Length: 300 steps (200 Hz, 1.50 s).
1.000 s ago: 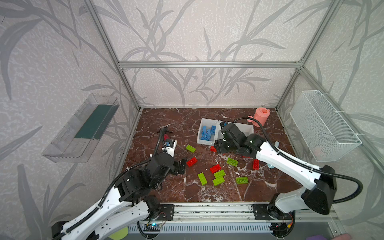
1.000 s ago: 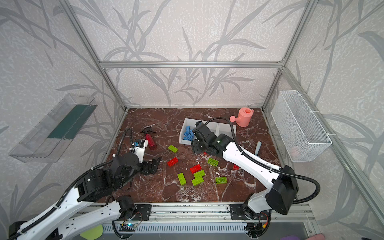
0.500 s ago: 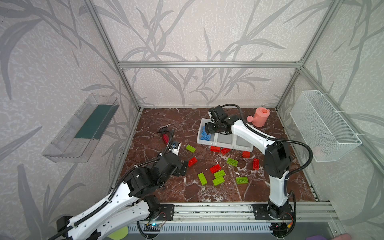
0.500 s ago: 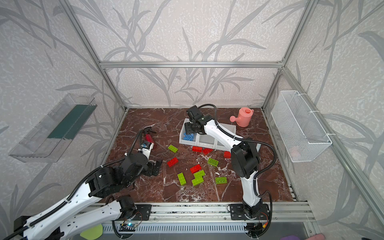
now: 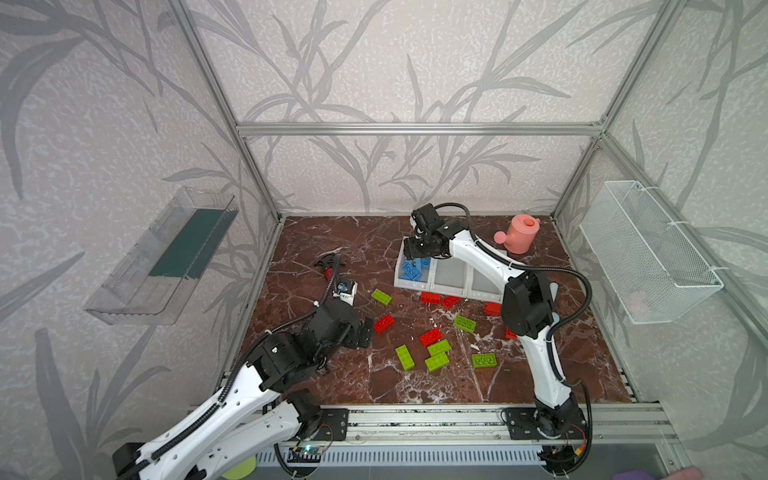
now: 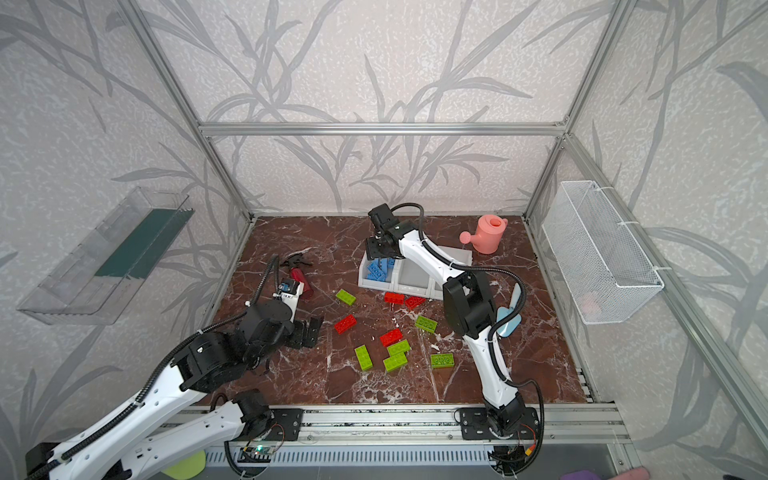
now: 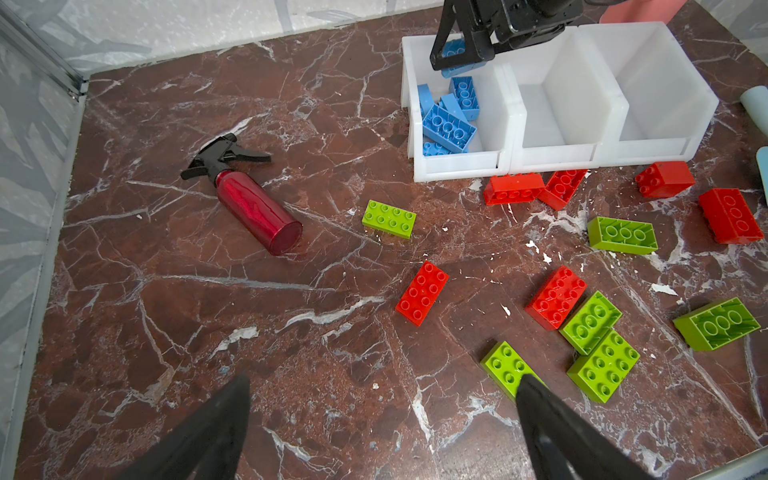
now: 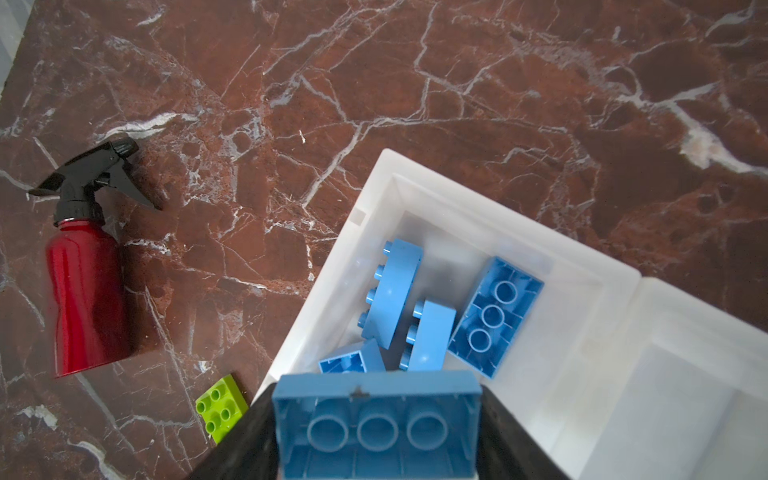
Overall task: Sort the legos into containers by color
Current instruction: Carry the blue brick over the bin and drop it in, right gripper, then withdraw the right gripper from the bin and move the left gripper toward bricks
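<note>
My right gripper (image 8: 376, 415) is shut on a blue lego (image 8: 376, 424), held hollow side up between its fingers. It hangs over the left one of the three joined white containers (image 5: 449, 286), where several blue legos (image 7: 449, 124) lie. The other two containers look empty. Red legos (image 5: 384, 323) and lime green legos (image 5: 404, 356) lie scattered on the marble floor in front of the containers. My left gripper (image 7: 382, 386) stands open above bare floor, one finger's tip beside a green lego (image 7: 505, 365).
A red spray bottle (image 7: 253, 208) lies left of the containers. A pink watering can (image 5: 521, 235) stands behind them. A white wire basket (image 5: 648, 257) hangs on the right wall and a clear tray (image 5: 162, 257) on the left wall. A pale blue object (image 6: 509, 320) lies behind the right arm.
My right gripper has swung back and down to above the left container, carrying the blue lego. The left arm has shifted a little.
</note>
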Tool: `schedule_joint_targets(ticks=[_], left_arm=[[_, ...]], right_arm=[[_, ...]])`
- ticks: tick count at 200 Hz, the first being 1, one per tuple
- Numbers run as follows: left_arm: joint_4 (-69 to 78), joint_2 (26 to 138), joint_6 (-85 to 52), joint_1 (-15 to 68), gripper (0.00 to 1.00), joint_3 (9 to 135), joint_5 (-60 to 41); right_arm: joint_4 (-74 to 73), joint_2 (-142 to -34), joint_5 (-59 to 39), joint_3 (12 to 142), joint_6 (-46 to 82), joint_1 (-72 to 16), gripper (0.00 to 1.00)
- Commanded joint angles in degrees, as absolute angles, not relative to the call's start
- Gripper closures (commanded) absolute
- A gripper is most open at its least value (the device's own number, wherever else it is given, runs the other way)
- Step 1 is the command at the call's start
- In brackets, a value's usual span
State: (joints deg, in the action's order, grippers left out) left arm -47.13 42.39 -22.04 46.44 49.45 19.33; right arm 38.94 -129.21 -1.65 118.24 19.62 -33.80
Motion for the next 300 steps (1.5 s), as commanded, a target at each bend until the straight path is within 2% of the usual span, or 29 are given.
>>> schedule_joint_targets(ticks=[1, 21, 50, 75, 143, 176, 204, 261, 300], left_arm=[[-46.6, 42.7, -21.8, 45.6, 0.01, 48.9, 18.2], [-46.2, 43.2, -21.8, 44.8, 0.01, 48.8, 17.8], [-45.8, 45.6, -22.3, 42.3, 0.01, 49.2, 16.2], [-45.7, 48.4, -24.4, 41.2, 0.01, 50.2, 15.9], [-38.1, 57.7, -37.4, 40.9, 0.01, 51.3, 23.7], [-34.0, 63.4, -38.9, 40.4, 0.01, 52.8, 24.2], [-36.1, 71.0, -47.3, 40.1, 0.01, 56.5, 28.0], [-38.6, 88.1, -58.1, 38.7, 0.02, 63.9, 28.9], [-37.5, 94.7, -61.6, 37.3, 0.04, 66.6, 28.3]], right_arm=[[40.5, -129.3, -2.5, 120.0, 19.2, -32.9, 0.22], [40.1, -128.5, -2.8, 119.7, 19.2, -32.8, 0.17], [38.4, -124.3, -5.0, 116.3, 19.5, -33.0, 0.15], [30.8, -115.1, -4.7, 105.3, 19.9, -33.7, 0.15], [8.7, -85.6, -3.3, 67.7, 23.9, -38.0, 0.14], [5.0, -74.8, 0.1, 53.9, 25.1, -42.5, 0.14], [2.6, -66.7, 1.7, 44.1, 26.4, -44.1, 0.14], [1.9, -57.1, 4.8, 32.6, 27.5, -44.9, 0.14], [-0.4, -54.5, 5.5, 27.6, 28.0, -45.1, 0.14]])
